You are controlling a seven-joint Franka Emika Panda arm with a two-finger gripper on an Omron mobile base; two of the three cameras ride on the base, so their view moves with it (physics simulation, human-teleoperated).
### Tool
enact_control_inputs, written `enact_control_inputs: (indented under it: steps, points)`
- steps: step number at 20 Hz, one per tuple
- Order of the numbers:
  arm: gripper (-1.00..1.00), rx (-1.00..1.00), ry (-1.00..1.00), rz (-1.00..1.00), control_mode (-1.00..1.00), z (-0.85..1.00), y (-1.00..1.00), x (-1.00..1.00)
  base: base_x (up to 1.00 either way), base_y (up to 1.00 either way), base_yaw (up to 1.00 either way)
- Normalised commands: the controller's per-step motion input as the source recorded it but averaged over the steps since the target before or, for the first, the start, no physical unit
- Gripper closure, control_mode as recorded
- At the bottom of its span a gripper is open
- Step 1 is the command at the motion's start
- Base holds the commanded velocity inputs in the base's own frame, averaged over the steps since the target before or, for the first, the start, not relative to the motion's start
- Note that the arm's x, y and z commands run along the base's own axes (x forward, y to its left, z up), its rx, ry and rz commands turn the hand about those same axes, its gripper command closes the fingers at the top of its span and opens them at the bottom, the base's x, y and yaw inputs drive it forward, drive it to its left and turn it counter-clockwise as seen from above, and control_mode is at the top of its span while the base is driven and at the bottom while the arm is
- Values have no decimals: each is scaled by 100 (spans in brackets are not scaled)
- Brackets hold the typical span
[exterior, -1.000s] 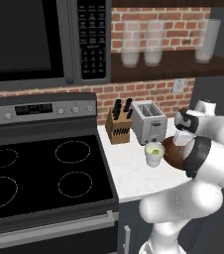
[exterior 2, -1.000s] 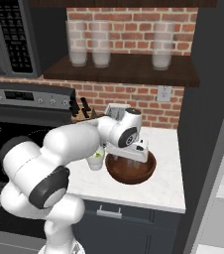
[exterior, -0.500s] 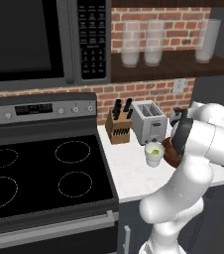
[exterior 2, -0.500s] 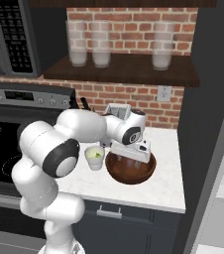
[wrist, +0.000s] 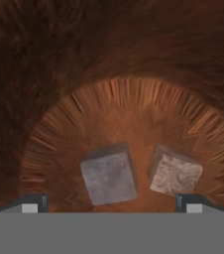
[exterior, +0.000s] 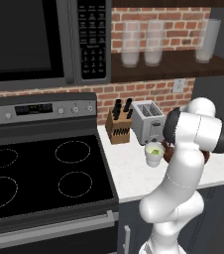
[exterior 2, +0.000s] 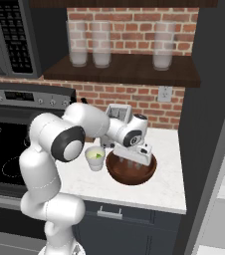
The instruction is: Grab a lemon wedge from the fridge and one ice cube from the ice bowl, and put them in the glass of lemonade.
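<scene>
Gripper (wrist: 112, 202) spread wide, empty, low inside ice bowl (exterior 2: 131, 170) at centre of right base view, on bench (exterior 2: 169, 184). Greyer ice cube (wrist: 109, 174) betw. fingertips (wrist: 33, 203), paler one by right fingertip, lower centre of hand view. Glass of lemonade (exterior 2: 95, 158) just left of bowl.

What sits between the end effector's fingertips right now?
In the hand view, the greyer ice cube on the ice bowl floor lies between the open fingertips.

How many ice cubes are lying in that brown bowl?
2: a greyer ice cube and a paler ice cube, side by side on the ice bowl bottom, the greyer one between the open gripper tips, the paler one at the right tip.
</scene>
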Motion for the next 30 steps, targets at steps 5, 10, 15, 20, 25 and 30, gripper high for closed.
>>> enact_control_inputs:
  steps: [5,10,15,20,25,30]
  points:
    - [-100,0,0,-5,-100,-31,0,15,0,0,0]
    - [-100,0,0,-9,-100,-25,0,14,0,0,0]
    - [-100,0,0,-10,-100,-23,0,19,0,0,0]
    - [-100,0,0,-9,-100,-25,0,15,0,0,0]
    - [100,0,0,-9,-100,-35,0,14,0,0,0]
    - [100,0,0,-8,-100,-35,0,8,0,0,0]
